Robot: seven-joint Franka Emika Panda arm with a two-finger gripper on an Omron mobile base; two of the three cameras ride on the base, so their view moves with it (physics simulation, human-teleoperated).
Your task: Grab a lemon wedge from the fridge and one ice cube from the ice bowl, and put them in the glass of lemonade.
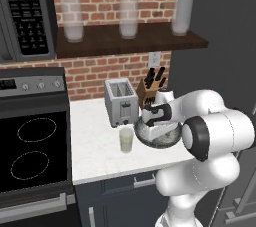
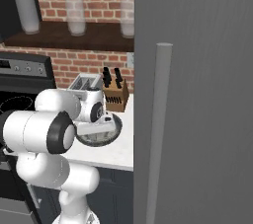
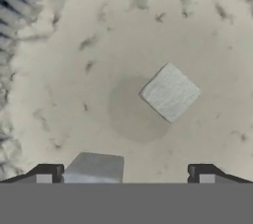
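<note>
The fridge (image 2: 197, 119) is seen shut, its long pale bar handle (image 2: 159, 129) facing the base, so the lemon wedge is judged to be behind that door and not yet fetched. Just left of the fridge, on the white counter (image 1: 95, 141), the ice bowl (image 1: 158, 135) is set, wide, shallow and dark-rimmed, with a speckled whitish inside. It was probably placed there so that ice and drink could be reached in one stance: the glass of lemonade (image 1: 126, 140), a small clear tumbler of pale yellowish liquid, is stood just beside the bowl on the side away from the fridge, in front of the silver toaster (image 1: 121, 102).

The gripper (image 3: 123, 172) is held low over the bowl's inside, fingers spread apart. Between the tips one pale ice cube (image 3: 95, 168) is partly framed; another ice cube (image 3: 170, 92), square and flat-topped, lies near the bowl's middle, apart from the first.
</note>
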